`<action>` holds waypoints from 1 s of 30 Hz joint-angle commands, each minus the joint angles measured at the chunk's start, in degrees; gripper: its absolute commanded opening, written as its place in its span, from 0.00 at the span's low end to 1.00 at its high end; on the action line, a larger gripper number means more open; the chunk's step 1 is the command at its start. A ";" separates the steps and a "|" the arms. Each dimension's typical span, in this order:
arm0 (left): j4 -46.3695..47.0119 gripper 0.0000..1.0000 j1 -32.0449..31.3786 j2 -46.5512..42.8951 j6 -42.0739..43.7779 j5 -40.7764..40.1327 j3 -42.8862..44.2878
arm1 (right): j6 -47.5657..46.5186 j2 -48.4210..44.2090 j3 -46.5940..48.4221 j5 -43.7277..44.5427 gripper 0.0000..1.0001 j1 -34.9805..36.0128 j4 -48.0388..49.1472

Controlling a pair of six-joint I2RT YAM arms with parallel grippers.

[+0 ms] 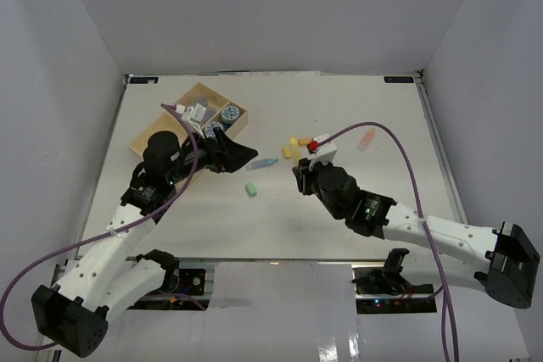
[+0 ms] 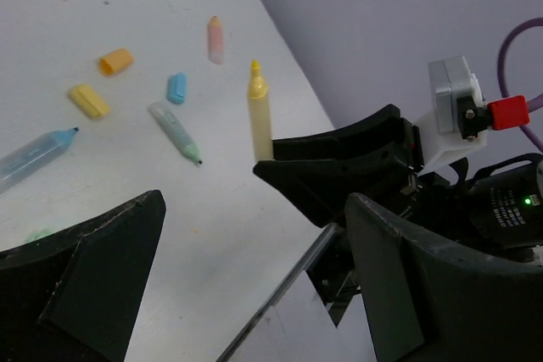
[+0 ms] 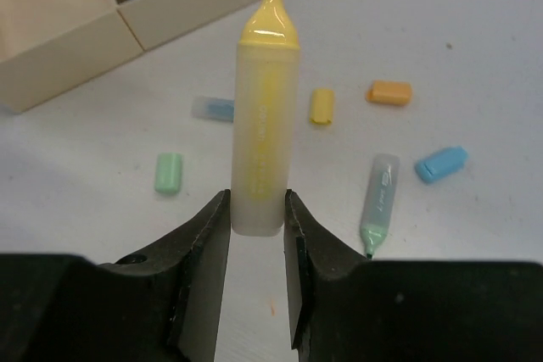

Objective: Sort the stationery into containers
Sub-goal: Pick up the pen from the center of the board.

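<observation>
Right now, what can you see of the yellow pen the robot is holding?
The yellow highlighter has a frosted, see-through plastic barrel with yellow ink inside, a solid yellow shoulder and a bare tip with no cap on. The right gripper pinches its back end between two black fingers, tip pointing up, crosswise to the fingers. Nothing else seems to touch it.

Tray (image 1: 188, 95) half behind left arm (image 1: 161, 163); blue stick (image 2: 34, 157) partly off left edge; yellow stick (image 2: 259, 116) base behind right gripper (image 2: 282, 164).
</observation>
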 commanded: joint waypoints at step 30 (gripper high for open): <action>20.08 0.60 -24.39 10.21 1.02 -31.51 0.89 | -12.36 1.78 0.41 2.35 0.10 10.17 28.22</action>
